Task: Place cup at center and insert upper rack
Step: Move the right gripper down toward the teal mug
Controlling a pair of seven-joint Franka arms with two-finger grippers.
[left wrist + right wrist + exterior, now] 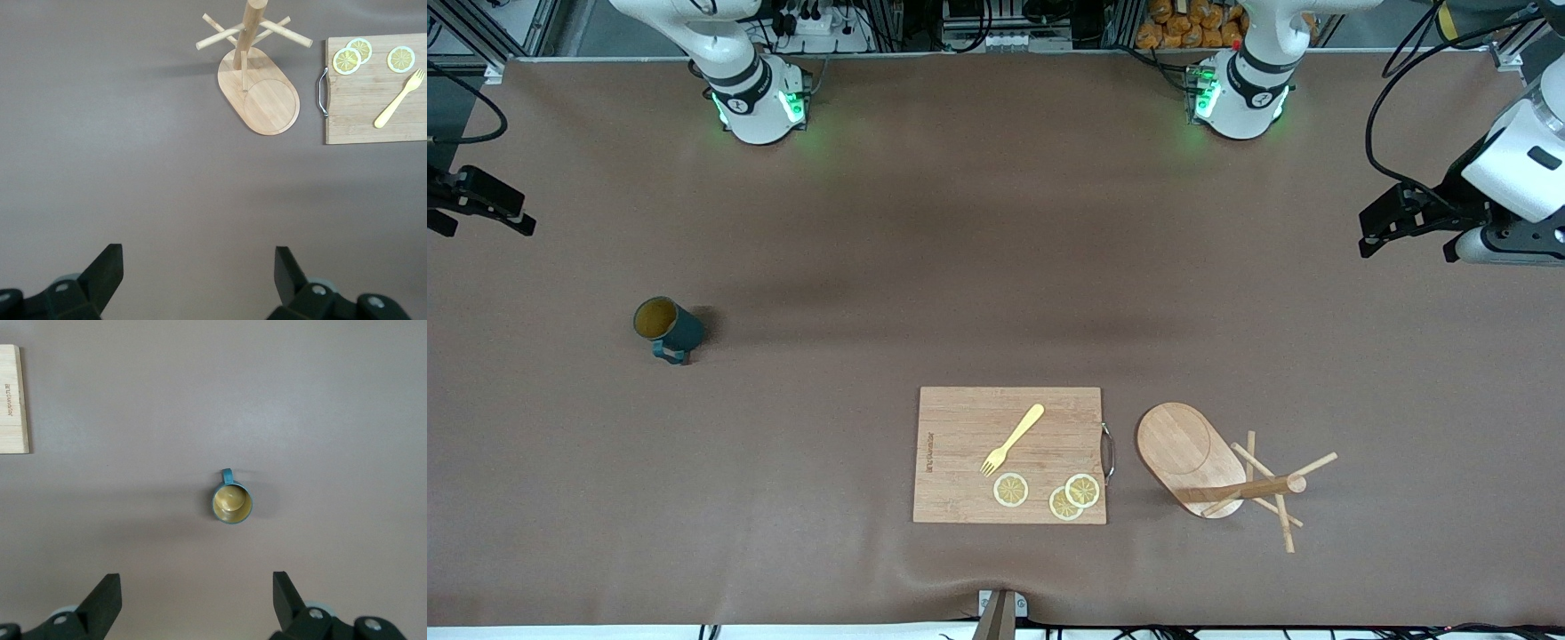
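The dark teal cup (pixel 667 329) stands upright on the brown table toward the right arm's end, its yellowish inside showing. In the right wrist view the cup (pixel 231 502) lies ahead of my open, empty right gripper (pixel 197 587), which hangs high over that end of the table (pixel 480 212). The wooden mug tree, the upper rack (pixel 1200 462), stands upright on its oval base beside the cutting board, toward the left arm's end. It also shows in the left wrist view (pixel 260 93). My left gripper (pixel 199 263) is open and empty, high over the left arm's end (pixel 1392 222).
A rectangular wooden cutting board (pixel 960 427) lies near the front edge at the middle. It carries a yellow fork (pixel 1014 437) and three lemon slices (pixel 1011 490), and has a metal handle (pixel 1109 452) on the side facing the mug tree.
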